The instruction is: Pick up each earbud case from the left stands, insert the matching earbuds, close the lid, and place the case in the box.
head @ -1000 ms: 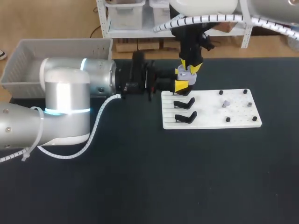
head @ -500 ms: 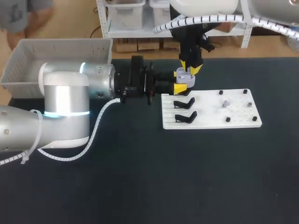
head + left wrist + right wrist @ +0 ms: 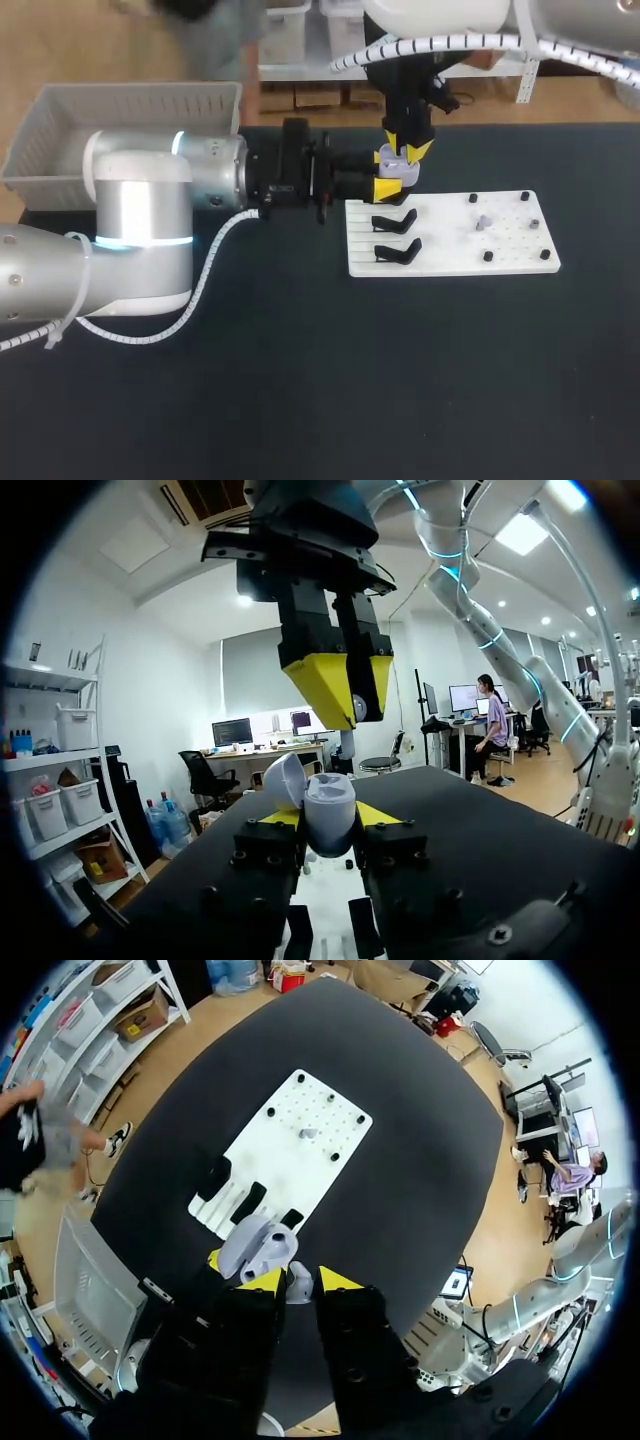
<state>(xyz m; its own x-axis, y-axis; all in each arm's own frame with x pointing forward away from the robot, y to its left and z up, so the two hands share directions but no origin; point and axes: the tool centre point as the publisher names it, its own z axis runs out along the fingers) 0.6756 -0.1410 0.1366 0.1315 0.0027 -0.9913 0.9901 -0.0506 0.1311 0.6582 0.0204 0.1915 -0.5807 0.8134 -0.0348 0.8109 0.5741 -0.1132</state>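
Two hands meet over the far left corner of the white board (image 3: 510, 250) on the table. The left hand (image 3: 328, 818) is clamped on the open lavender earbud case (image 3: 330, 798). The right hand (image 3: 340, 695), fingers nearly together, pinches a small earbud (image 3: 358, 708) just above it. Another earbud (image 3: 483, 222) lies on the board.

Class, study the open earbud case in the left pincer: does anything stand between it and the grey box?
No loose thing shows on the table between the earbud case and the box. Only the left arm itself lies along that stretch, and the right pincer hangs just above the case.
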